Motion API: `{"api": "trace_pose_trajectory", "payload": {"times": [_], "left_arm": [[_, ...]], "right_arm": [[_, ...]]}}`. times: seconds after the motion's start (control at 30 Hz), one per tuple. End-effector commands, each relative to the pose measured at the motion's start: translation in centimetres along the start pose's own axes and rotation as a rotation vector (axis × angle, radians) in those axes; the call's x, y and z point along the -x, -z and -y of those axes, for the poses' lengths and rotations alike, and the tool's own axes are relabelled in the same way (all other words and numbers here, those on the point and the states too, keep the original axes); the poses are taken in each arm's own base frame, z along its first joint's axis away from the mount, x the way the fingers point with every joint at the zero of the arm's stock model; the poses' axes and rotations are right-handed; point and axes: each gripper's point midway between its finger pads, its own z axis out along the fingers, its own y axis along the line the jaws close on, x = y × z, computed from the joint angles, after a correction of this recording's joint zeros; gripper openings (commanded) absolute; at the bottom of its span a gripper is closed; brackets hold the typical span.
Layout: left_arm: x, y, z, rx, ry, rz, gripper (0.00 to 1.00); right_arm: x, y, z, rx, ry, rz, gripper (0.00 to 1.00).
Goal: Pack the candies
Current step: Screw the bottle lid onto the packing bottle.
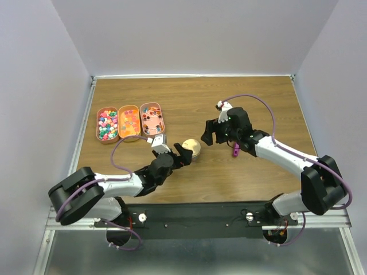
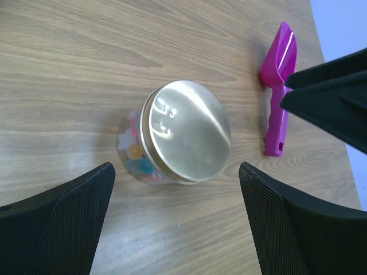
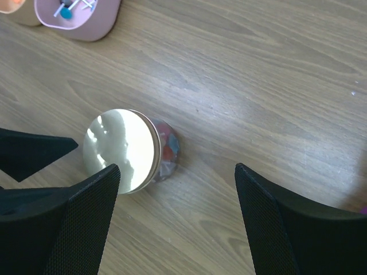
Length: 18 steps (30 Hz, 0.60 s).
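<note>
a: wooden table [image 1: 252, 103], plain grey walls on three sides, both arms reaching in from the near edge.

b: and the candies [image 1: 107, 125]?

a: heaped in three peach trays [image 1: 97, 125] side by side at the far left. more of them show through the glass of a small jar [image 1: 192, 149] mid-table: pink, blue and orange bits at its base in the left wrist view.

b: is the jar shut?

a: yes, a gold lid [image 2: 186, 132] sits on top, catching the light.

b: left gripper [image 1: 182, 154]?

a: spread wide, a finger on either side of the jar and touching nothing. wood shows in both gaps.

b: and the right gripper [image 1: 211, 134]?

a: also spread, holding nothing. it hangs just beyond the jar, looking down on the lid.

b: that magenta thing?

a: a plastic scoop [image 2: 278, 86], flat on the table right of the jar, under the right arm.
</note>
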Motion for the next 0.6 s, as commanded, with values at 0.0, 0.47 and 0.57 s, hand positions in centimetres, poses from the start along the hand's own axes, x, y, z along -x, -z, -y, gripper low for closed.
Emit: {"api": "trace_pose_trajectory", "payload": {"times": [0.0, 0.47, 0.57], "left_arm": [[0.5, -2.1, 1.6, -0.012, -0.013, 0.054, 0.97], [-0.7, -6.2, 6.0, -0.147, -0.238, 0.038, 0.97], [-1.4, -6.7, 5.4, -0.139, -0.317, 0.021, 0.97]], "right_arm": [[-1.3, 0.4, 1.2, -0.031, 0.007, -0.030, 0.87], [-0.1, 1.1, 2.5, -0.077, 0.021, 0.013, 0.87], [0.3, 1.6, 2.4, -0.078, 0.023, 0.029, 0.87]]}}
